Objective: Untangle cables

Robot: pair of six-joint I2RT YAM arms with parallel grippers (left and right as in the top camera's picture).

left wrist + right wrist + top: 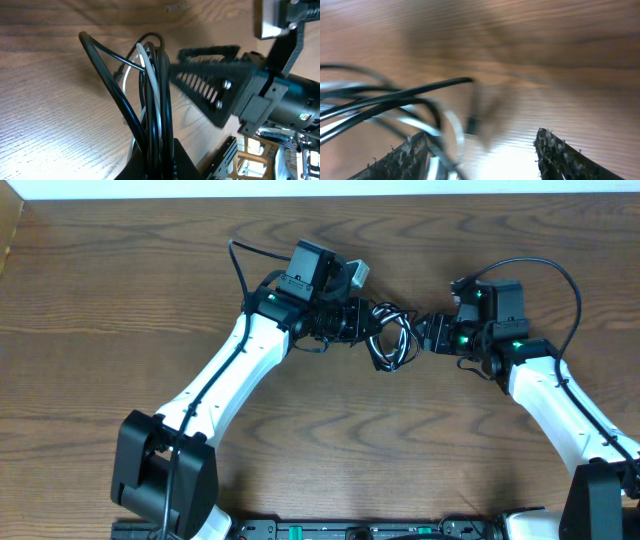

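Observation:
The black cable (pixel 385 352) and white cable (pixel 404 330) lie tangled in one small bundle at the table's middle, between my two grippers. My left gripper (pixel 360 320) is shut on the bundle's left side. In the left wrist view its jaws (pixel 162 160) clamp several black strands (pixel 106 80) and one white strand (pixel 150 82) that rise in loops above the wood. My right gripper (pixel 424 332) is open at the bundle's right edge. In the right wrist view its fingers (pixel 480 152) are wide apart, with blurred black loops (pixel 405 92) and a white loop (pixel 452 125) beside the left finger.
The wooden table (pixel 330 440) stretches all round. The right gripper's ribbed finger (pixel 210 90) shows close behind the loops in the left wrist view. A thick black robot wire (pixel 565 275) arcs over the right arm. Both arm bases stand at the front edge.

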